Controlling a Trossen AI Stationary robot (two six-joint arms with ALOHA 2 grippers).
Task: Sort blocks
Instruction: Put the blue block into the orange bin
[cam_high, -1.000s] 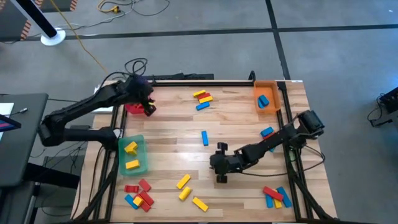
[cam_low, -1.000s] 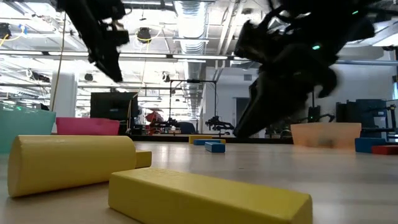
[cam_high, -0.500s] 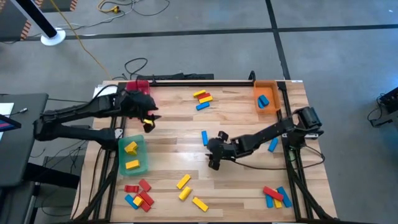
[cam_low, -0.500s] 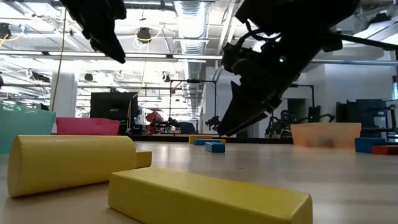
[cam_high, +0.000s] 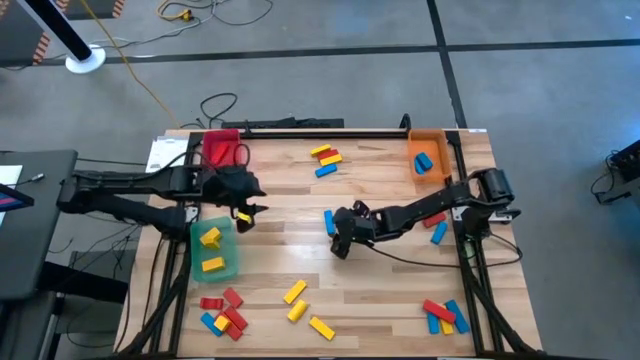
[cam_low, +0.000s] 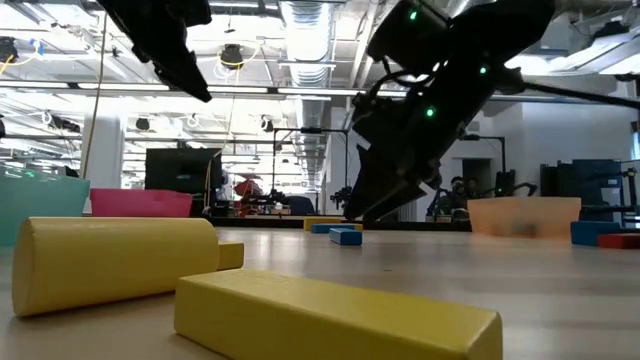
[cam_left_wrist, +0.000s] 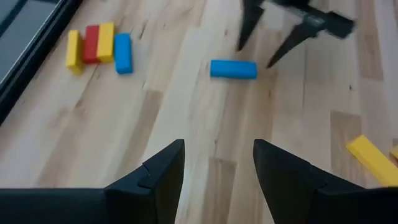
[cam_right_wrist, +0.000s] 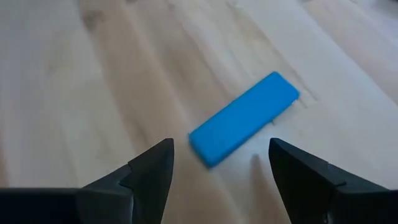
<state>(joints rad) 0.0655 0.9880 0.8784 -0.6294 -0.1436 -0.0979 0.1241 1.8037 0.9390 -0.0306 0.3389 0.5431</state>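
Observation:
The blocks are small red, yellow and blue bars scattered over the wooden table. A blue block (cam_high: 328, 220) (cam_right_wrist: 244, 118) lies flat at mid-table. My right gripper (cam_high: 337, 238) (cam_right_wrist: 221, 148) stands open just short of it, slanting down, with the block's near end between the fingertips and untouched. The left wrist view shows the same gripper (cam_left_wrist: 255, 56) over that blue block (cam_left_wrist: 233, 68). My left gripper (cam_high: 245, 213) (cam_left_wrist: 216, 149) hangs open and empty above the table, beside the green tray (cam_high: 226, 262).
A red tray (cam_high: 222, 150) sits far left and an orange tray (cam_high: 436, 145) far right, holding two blue blocks (cam_high: 424, 162). Yellow blocks (cam_high: 210, 250) lie in the green tray. Block clusters lie at the far middle (cam_high: 325, 157), near left (cam_high: 222, 312) and near right (cam_high: 443, 315).
My left gripper has swung from the red tray toward the table's near edge, to beside the green tray. My right gripper has swept toward the far edge and a little left, up to the mid-table blue block. No block has moved.

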